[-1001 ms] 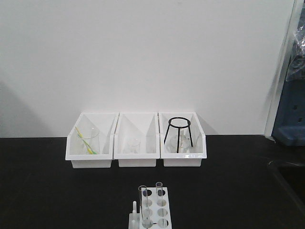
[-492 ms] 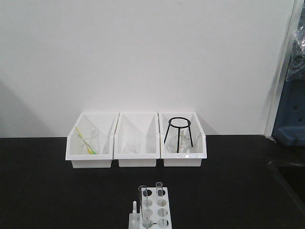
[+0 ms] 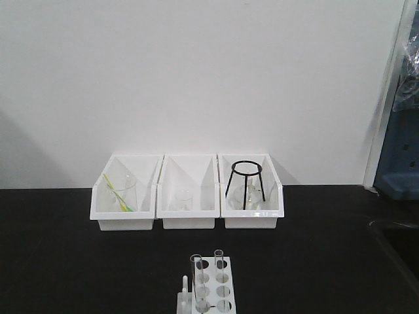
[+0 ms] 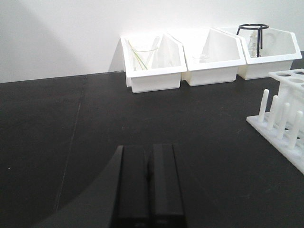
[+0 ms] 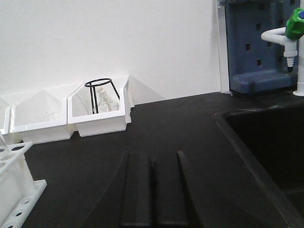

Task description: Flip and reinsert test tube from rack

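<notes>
Front view: small white rack point(image 3: 206, 288) at the near edge of a black bench point(image 3: 65, 261), two clear test tubes point(image 3: 197, 282) upright in its holes, short pegs on its left side. Behind it, against the white wall, three white bins point(image 3: 188, 209) side by side: left with a beaker and yellow-green rods point(image 3: 118, 191), middle with a small glass point(image 3: 182, 199), right with a black wire stand point(image 3: 245, 184). No arm in sight here.

Left wrist view: left gripper point(image 4: 149, 187) low over bare bench, dark fingers pressed together, nothing between them. Rack point(image 4: 285, 118) off to the right, pegs toward the camera, well apart from the gripper. Bins point(image 4: 209, 59) along the far wall.

Right wrist view: right gripper point(image 5: 152, 190) likewise closed and empty, above the bench. Rack corner point(image 5: 14, 190) at far left, apart from the fingers. Sunken black sink point(image 5: 266, 152) to the right, a green-capped tap point(image 5: 292, 33) and blue pegboard point(image 5: 256, 42) beyond.
</notes>
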Controlling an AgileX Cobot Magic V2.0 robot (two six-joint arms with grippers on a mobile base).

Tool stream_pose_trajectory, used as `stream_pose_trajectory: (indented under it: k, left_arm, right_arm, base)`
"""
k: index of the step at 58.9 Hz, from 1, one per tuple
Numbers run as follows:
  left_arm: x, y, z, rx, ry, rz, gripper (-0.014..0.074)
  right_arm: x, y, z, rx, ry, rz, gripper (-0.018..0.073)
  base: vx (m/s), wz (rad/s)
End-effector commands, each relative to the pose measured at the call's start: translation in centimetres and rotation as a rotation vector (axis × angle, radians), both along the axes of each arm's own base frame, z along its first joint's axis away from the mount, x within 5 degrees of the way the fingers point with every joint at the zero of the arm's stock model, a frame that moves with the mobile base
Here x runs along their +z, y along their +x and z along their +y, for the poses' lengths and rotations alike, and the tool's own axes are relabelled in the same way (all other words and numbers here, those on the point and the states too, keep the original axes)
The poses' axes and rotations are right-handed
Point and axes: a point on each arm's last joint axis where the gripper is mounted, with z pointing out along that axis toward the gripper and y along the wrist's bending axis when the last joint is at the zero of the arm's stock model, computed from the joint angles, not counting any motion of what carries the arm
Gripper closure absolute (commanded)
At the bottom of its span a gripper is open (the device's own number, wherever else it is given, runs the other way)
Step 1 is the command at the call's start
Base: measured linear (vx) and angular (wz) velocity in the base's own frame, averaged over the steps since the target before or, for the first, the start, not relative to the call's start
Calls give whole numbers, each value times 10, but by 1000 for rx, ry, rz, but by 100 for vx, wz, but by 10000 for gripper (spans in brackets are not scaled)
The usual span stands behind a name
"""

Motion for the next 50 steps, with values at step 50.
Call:
stream_pose_trajectory:
  k: [50]
  left_arm:
    - [9, 0, -1, -14, -23, -91, 603]
  right_arm:
    - [6, -1, 1, 4, -23, -83, 570]
  base:
    - [0, 0]
